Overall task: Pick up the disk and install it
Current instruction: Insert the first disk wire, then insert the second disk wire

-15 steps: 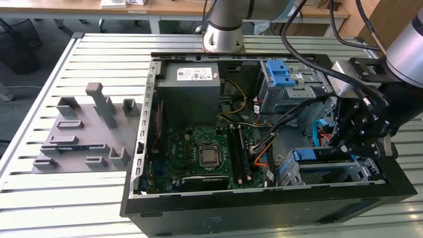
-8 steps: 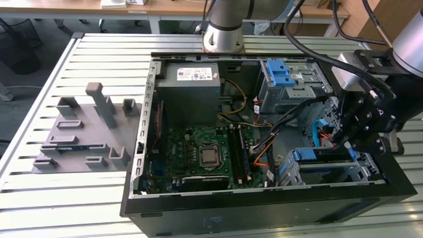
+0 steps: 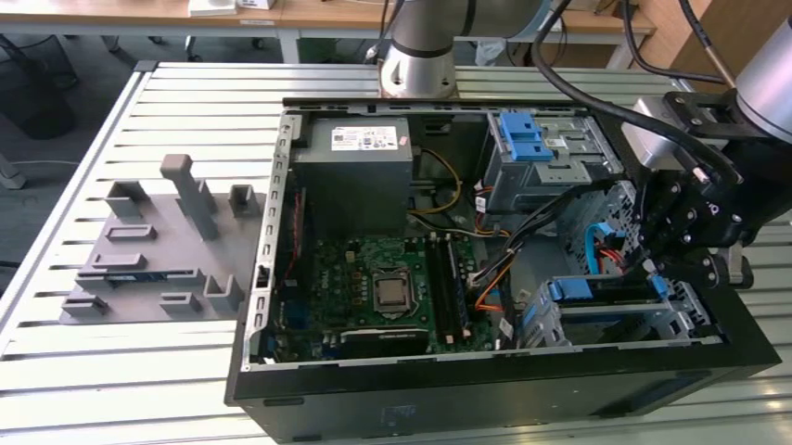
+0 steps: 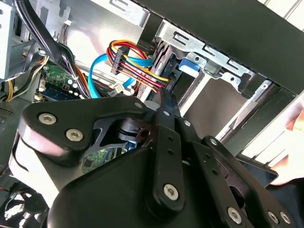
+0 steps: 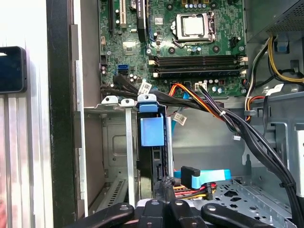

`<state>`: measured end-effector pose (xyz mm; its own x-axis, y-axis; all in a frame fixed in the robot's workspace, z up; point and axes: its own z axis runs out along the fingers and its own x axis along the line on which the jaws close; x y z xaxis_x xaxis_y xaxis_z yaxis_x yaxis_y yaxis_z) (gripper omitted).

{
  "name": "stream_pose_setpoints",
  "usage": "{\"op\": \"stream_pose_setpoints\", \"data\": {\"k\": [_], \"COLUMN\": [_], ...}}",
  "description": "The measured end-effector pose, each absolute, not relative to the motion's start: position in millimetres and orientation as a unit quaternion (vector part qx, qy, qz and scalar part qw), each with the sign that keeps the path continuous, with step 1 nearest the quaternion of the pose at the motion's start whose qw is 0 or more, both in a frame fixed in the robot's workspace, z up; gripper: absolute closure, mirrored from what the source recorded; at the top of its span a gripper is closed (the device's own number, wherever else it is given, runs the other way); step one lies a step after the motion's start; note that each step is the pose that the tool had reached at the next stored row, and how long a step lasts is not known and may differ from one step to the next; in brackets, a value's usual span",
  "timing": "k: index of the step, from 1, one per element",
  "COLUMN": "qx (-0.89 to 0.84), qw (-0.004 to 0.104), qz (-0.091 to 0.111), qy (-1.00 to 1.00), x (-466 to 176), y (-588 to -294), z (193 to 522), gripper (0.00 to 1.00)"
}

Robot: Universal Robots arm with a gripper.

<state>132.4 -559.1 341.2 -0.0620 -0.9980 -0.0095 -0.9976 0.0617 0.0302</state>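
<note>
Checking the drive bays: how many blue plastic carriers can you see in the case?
2. One carrier tops the upper cage, beside the power supply; one sits in the lower cage by the arm. The arm may hide more.

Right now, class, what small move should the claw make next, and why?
Probably a short, straight push on the disk along its slot. The disk stands edge-on in the drive cage, blue carrier between the metal rails, and the claw sits at its end by the cables, so seating may be unfinished.
</note>
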Motion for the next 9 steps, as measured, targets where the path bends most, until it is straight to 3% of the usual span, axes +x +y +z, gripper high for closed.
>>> {"op": "stream_pose_setpoints", "data": {"k": [9], "qx": [0.685], "qw": [0.007], "qz": [-0.015], "qy": [-0.729], "x": [132.4], "y": [-559.1], "z": [341.2], "gripper": [0.89]}}
